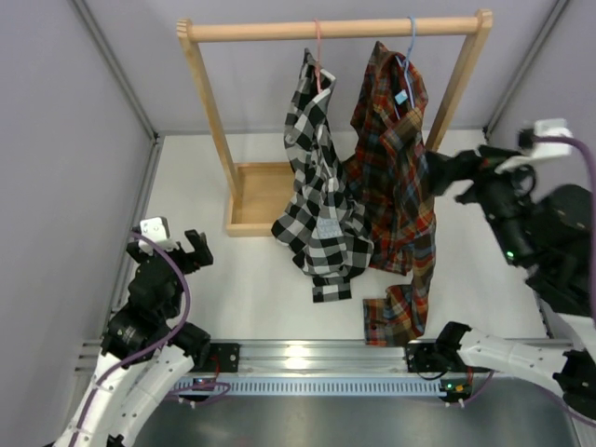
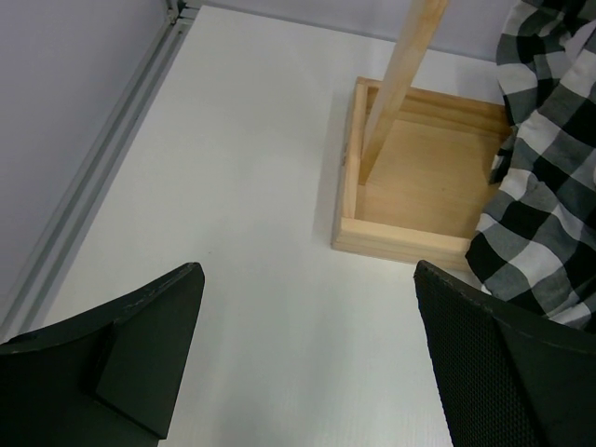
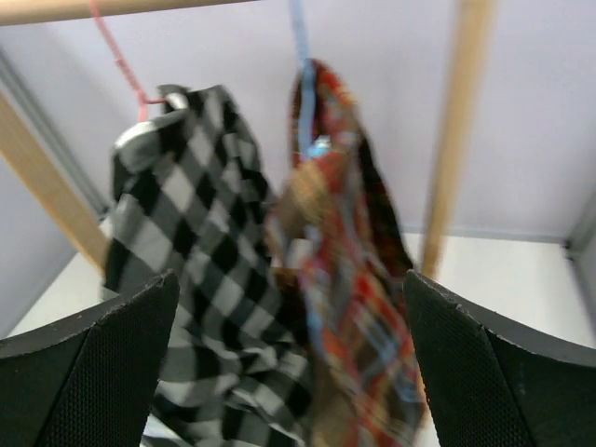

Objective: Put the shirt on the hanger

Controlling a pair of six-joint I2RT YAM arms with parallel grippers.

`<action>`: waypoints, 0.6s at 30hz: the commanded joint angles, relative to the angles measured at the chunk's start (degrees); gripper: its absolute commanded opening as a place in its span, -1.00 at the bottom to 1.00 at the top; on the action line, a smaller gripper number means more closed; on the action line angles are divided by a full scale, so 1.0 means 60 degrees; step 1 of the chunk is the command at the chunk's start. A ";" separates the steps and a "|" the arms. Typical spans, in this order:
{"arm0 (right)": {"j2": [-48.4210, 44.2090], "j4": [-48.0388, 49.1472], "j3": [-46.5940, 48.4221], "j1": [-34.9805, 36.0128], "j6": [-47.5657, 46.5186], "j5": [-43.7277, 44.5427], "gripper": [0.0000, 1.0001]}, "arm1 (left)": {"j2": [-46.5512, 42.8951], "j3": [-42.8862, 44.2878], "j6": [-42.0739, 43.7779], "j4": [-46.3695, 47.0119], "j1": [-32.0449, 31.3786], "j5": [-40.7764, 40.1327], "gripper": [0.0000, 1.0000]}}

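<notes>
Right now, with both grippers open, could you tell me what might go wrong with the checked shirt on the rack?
1. The black-and-white check shirt hangs bunched and lopsided on the thin pink wire hanger, so it may slide off.
2. The open right gripper sits close to the red plaid shirt hanging beside the check shirt; pulling back carelessly could snag fabric and tug both garments.

Between the fingers of the right gripper (image 3: 291,277), the shirt (image 3: 196,233) and plaid shirt (image 3: 349,307) are blurred, hems cut off below; the hanger (image 3: 116,51) hides its triangle inside the shirt.
</notes>
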 commanded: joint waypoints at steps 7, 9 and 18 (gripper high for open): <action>-0.3109 -0.2772 -0.1738 0.0069 -0.0675 0.2631 0.99 | -0.0052 0.0084 0.0113 0.0423 0.0471 0.0162 0.96; -0.3389 -0.3431 -0.2265 0.0054 -0.0178 0.2587 0.99 | -0.0315 0.0055 0.0172 0.0423 0.0471 0.0206 0.96; -0.4634 -0.4560 -0.3934 0.0054 0.1303 0.3202 0.99 | -0.0873 -0.0048 0.0626 0.0555 0.0486 0.1494 0.96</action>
